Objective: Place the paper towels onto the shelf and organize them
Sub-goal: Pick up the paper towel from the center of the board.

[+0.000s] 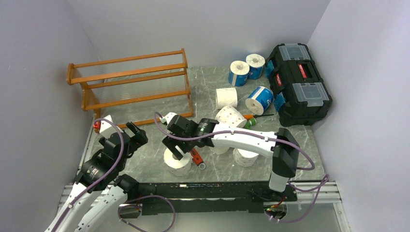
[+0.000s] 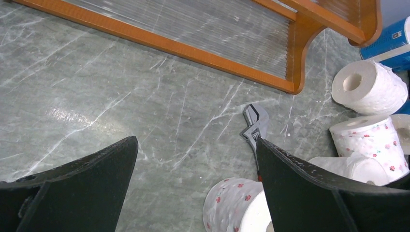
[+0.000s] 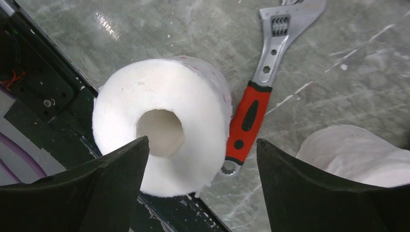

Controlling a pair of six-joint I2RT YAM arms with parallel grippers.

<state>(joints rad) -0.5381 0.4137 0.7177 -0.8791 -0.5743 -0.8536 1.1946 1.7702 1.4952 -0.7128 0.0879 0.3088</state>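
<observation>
Paper-towel roll (image 3: 162, 125), soft white with faint red print and a hollow core, stands upright at the near edge of the grey marbled table (image 2: 96, 87), just beside a red-handled steel wrench (image 3: 251, 113). Right gripper (image 3: 201, 145) hangs over the roll, fingers spread and grasping nothing. Left gripper (image 2: 196, 145) is likewise released. Orange-brown slatted wooden shelf (image 1: 128, 75) sits far left with no rolls on it. This looks like the pickup step: lower over the roll, then squeeze gently.

the table (image 2: 96, 96) looks like smooth grey-green stone with white veins, and it shines. the shelf (image 2: 300, 53) is shiny orange-brown wood. the roll (image 3: 193, 96) is soft white paper, a bit fluffy. the wrench (image 3: 270, 53) has a dull silver metal head and a smooth red and black handle. the toolbox (image 1: 300, 113) is black plastic.
</observation>
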